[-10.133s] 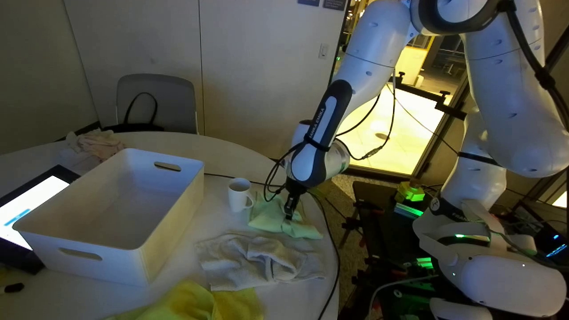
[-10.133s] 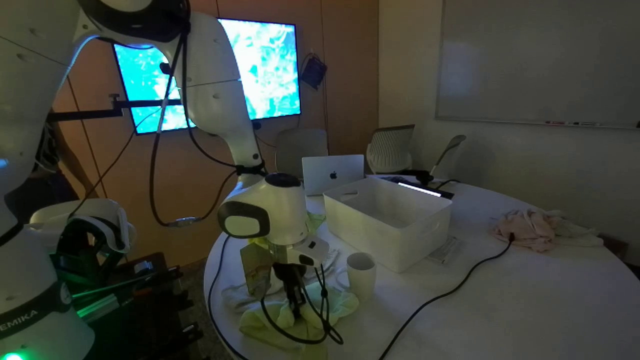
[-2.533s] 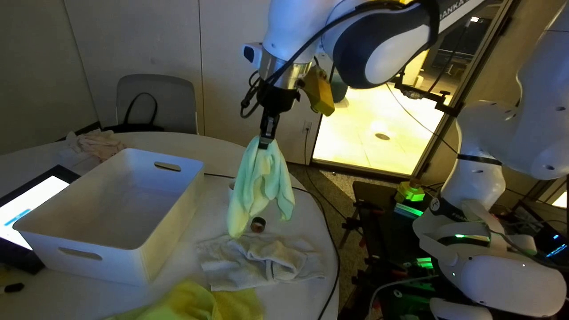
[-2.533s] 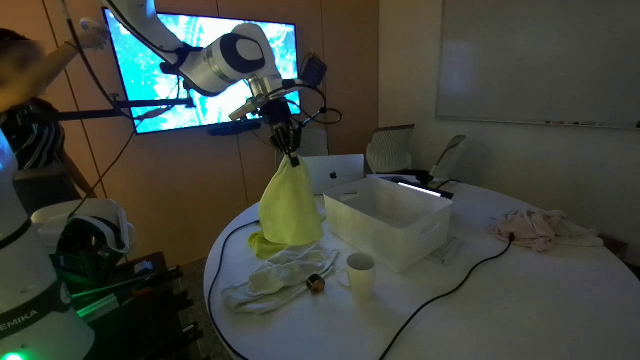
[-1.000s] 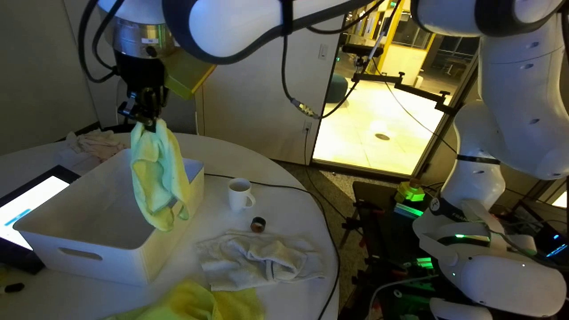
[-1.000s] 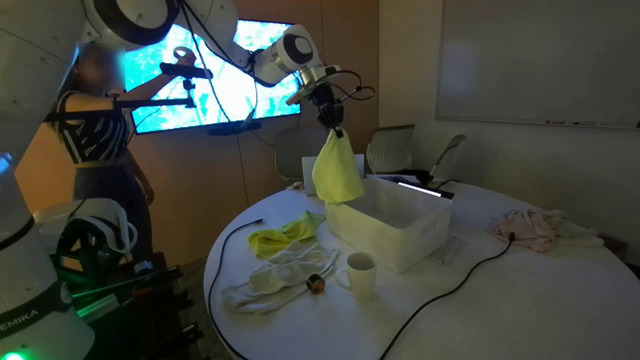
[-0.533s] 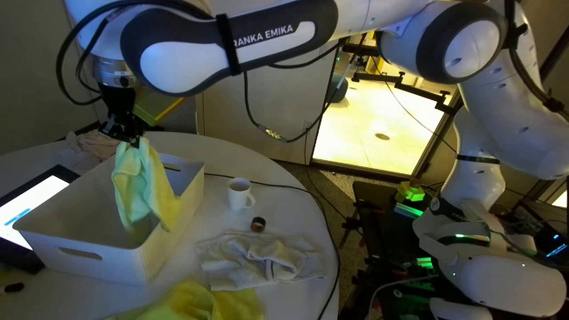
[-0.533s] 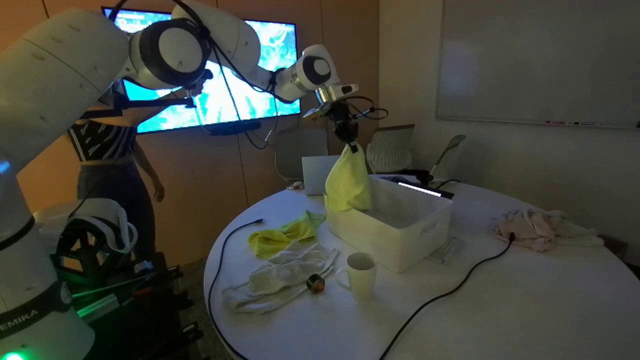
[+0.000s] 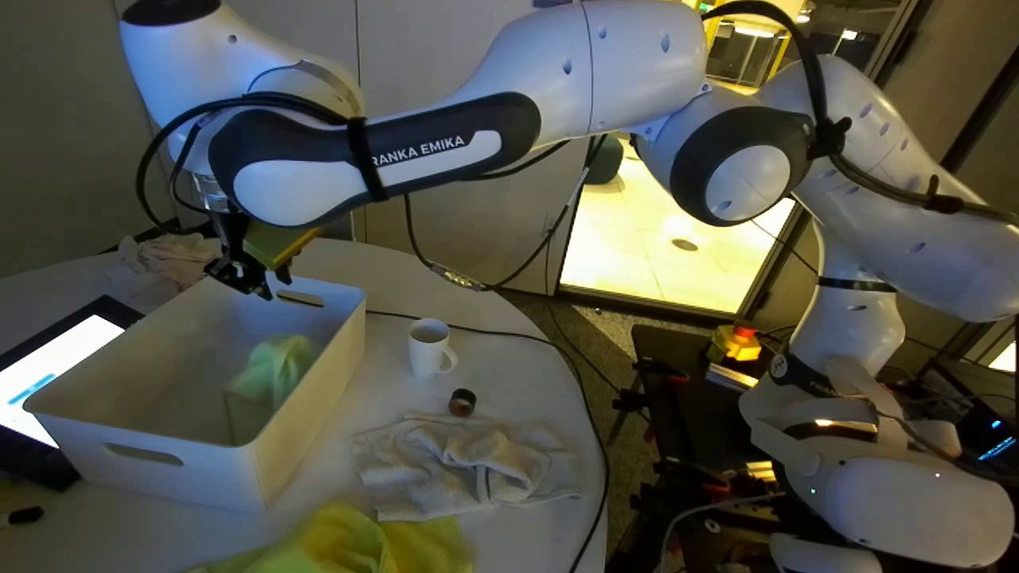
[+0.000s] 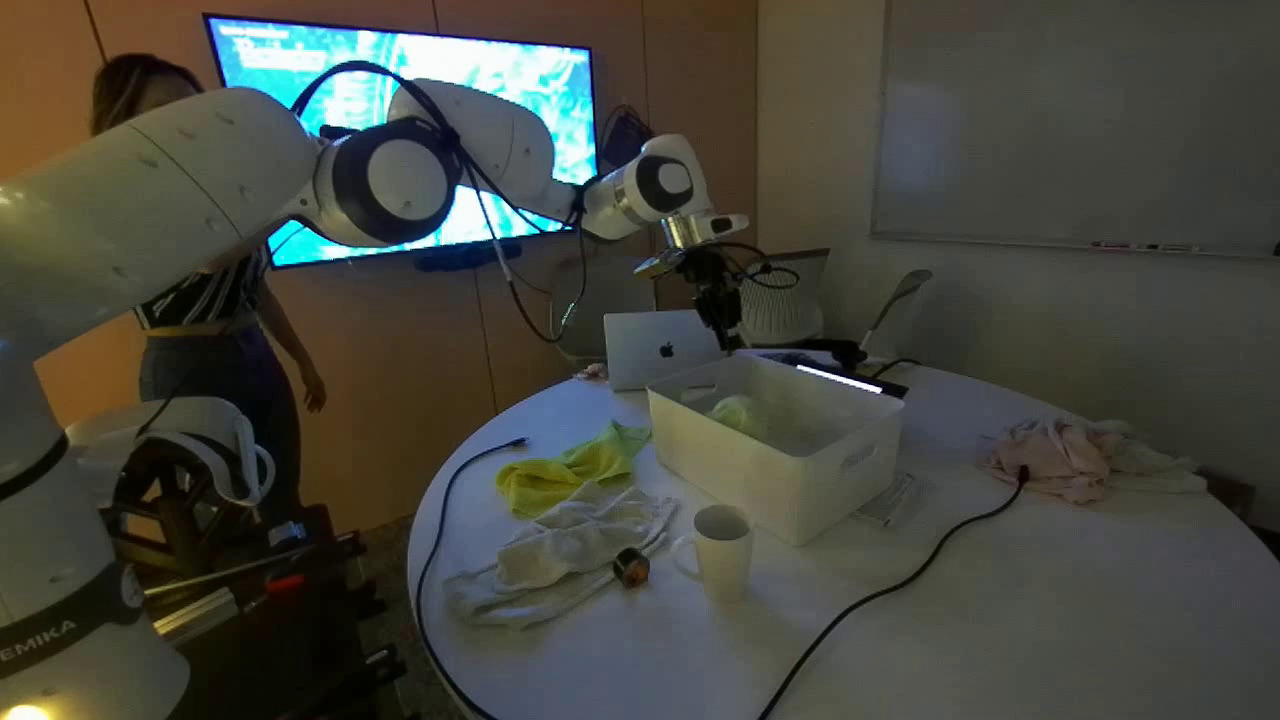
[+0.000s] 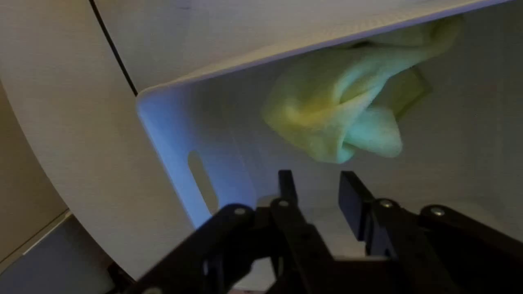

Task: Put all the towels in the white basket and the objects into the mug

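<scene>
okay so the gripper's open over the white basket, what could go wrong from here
Grabbing the gray towel could send the small dark round object at its edge rolling. Reaching for that object, the gripper might tip the mug standing close by. And the gray towel and yellow towel seem to touch, so one grasp may drag both.

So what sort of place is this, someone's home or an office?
Most likely a meeting room, perhaps in an office, though I can't be sure. An exterior view shows a whiteboard, a large lit screen, and chairs beside a curved-edge table.
</scene>
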Robot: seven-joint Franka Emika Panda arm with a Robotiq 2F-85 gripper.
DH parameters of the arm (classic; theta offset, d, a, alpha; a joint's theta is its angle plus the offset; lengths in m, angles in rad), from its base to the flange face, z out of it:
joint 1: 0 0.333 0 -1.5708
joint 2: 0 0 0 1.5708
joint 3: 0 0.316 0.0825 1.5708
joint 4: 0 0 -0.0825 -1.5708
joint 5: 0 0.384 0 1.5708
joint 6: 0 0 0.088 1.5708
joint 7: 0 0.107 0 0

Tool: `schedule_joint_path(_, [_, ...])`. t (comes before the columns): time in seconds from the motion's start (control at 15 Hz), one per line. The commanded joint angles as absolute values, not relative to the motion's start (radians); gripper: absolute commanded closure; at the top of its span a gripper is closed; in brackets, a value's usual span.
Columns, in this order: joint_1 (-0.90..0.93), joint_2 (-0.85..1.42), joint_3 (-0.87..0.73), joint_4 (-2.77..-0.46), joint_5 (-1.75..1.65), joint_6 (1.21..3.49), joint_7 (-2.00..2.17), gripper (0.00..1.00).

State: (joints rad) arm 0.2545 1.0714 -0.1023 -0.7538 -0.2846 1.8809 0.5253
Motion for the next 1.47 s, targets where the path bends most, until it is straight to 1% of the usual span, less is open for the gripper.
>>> schedule_joint_path(0.0, [0.241, 1.113, -0.104, -0.675, -0.282, 1.797, 0.492, 0.33])
schedule_joint_path(0.27, [0.215, 1.063, -0.081, -0.768, -0.271, 1.739, 0.405, 0.03])
schedule_joint_path(0.33, [0.207, 1.052, -0.073, -0.792, -0.267, 1.729, 0.374, 0.0])
schedule_joint_path(0.6, [0.165, 1.003, -0.034, -0.919, -0.252, 1.724, 0.279, 0.0])
schedule_joint_path(1.07, [0.074, 0.869, 0.018, -1.27, -0.211, 1.819, 0.23, 0.0])
schedule_joint_path(1.13, [0.081, 0.852, -0.005, -1.312, -0.187, 1.836, 0.227, 0.0])
schedule_joint_path(1.4, [0.054, 0.772, -0.007, -1.503, -0.141, 1.908, 0.22, 0.0])
